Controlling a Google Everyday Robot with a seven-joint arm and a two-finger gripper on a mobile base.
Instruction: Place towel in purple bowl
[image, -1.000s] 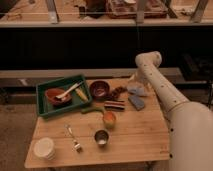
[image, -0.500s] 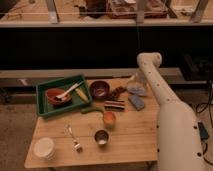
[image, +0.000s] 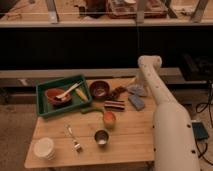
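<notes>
The job has barely started: the towel (image: 138, 92), which I take to be the grey-blue crumpled piece at the far right of the table (image: 130, 145), lies on the wood and well apart from the purple bowl (image: 99, 89), which sits to its left beside the green tray (image: 47, 107) with nothing cloth-like in it. My gripper (image: 131, 84) hangs low at the towel's far-left edge, right at it, but I cannot tell whether it is open or closed, nor whether it has any hold. Grasping, lifting, carrying left and dropping all look to be left. Against half a second ago, my arm has leaned further in over the table's right side; towel and bowl lie where they were.
</notes>
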